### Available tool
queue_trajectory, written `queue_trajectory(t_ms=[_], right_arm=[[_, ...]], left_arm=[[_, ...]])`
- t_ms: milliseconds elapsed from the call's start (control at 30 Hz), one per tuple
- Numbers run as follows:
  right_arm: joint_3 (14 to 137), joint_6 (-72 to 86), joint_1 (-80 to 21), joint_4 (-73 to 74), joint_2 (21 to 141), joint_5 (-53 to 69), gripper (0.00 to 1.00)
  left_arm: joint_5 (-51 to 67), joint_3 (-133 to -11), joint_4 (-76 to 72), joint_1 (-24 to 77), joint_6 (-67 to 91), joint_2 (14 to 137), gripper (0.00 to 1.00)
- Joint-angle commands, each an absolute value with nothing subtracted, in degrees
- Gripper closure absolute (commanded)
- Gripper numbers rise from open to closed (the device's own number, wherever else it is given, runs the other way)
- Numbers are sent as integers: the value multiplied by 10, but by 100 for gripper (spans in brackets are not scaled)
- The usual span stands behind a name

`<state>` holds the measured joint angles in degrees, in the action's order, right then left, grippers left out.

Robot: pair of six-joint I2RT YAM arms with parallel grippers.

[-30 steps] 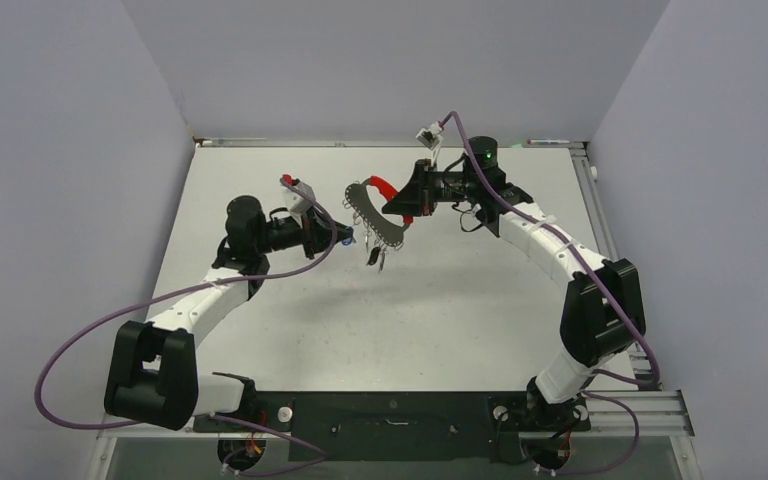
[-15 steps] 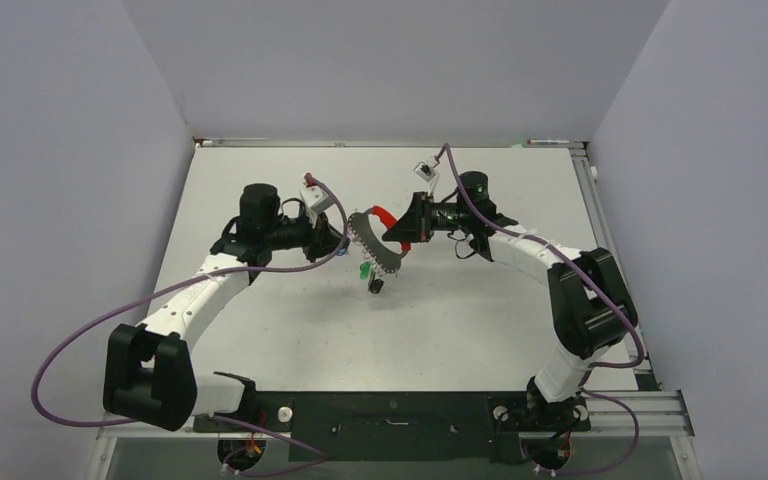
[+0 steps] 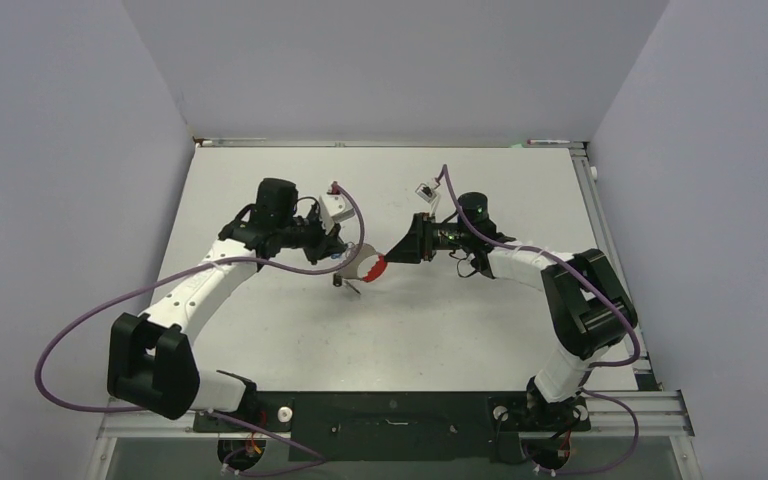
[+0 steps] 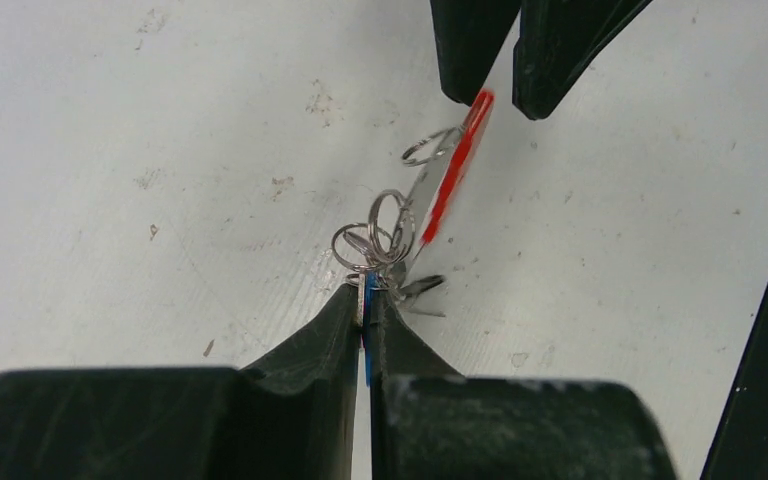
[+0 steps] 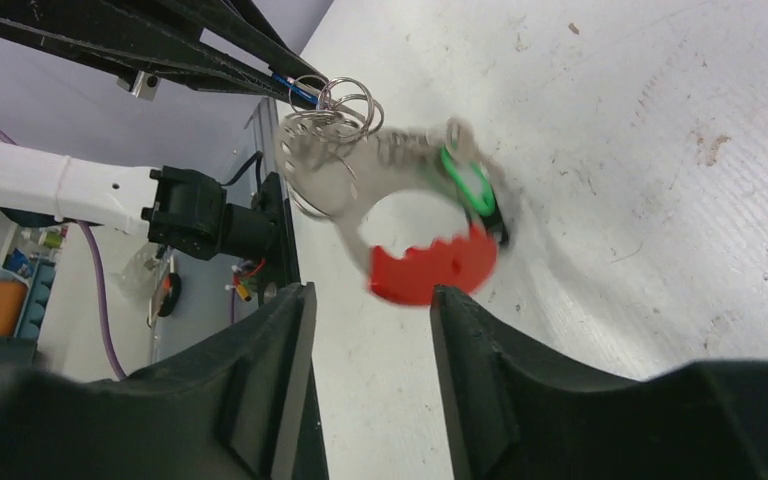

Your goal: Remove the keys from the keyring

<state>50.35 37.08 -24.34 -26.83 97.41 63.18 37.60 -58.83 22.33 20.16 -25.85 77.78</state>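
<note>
Keyring (image 5: 405,272) sits near the middle of the table (image 3: 460,330), between the two grippers, with the left arm to its left and the right arm to its right. It is blurred in the right wrist view. Whether its lowest edge touches the table surface cannot be told.

Left gripper (image 4: 365,297): fingers pressed together, pinching the blue-headed key (image 4: 366,345). Only a thin blue sliver shows in the slit between the pads. A cluster of small split rings (image 4: 380,235) lies just beyond the fingertips, joining the key to the grey metal part (image 5: 360,180) of the loop. One silvery piece (image 4: 422,288) sticks out to the right of the fingertips; too small to identify.

Right gripper (image 5: 372,298): fingers spread apart, nothing clamped. The red arc lies just ahead of the gap between the tips. From the left wrist the red arc shows edge-on, its far end at the mouth of the spread right fingers. Contact with either finger cannot be told.

Green-headed key (image 5: 470,185) hangs on the loop where the grey metal meets the red arc, on the side away from the left gripper.

All keys visible are on the loop or on its rings; none lies loose on the table.
</note>
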Motion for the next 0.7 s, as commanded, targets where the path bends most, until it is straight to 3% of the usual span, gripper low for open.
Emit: queue_trajectory(t_ms=[0, 300, 667], right_arm=[[508, 302, -232, -261, 957, 634, 49], [552, 165, -215, -150, 934, 644, 27], [597, 84, -216, -82, 899, 650, 25]], left_arm=[[367, -653, 310, 209, -365, 794, 100], [359, -717, 454, 218, -540, 808, 100], [274, -738, 498, 258, -595, 789, 100]])
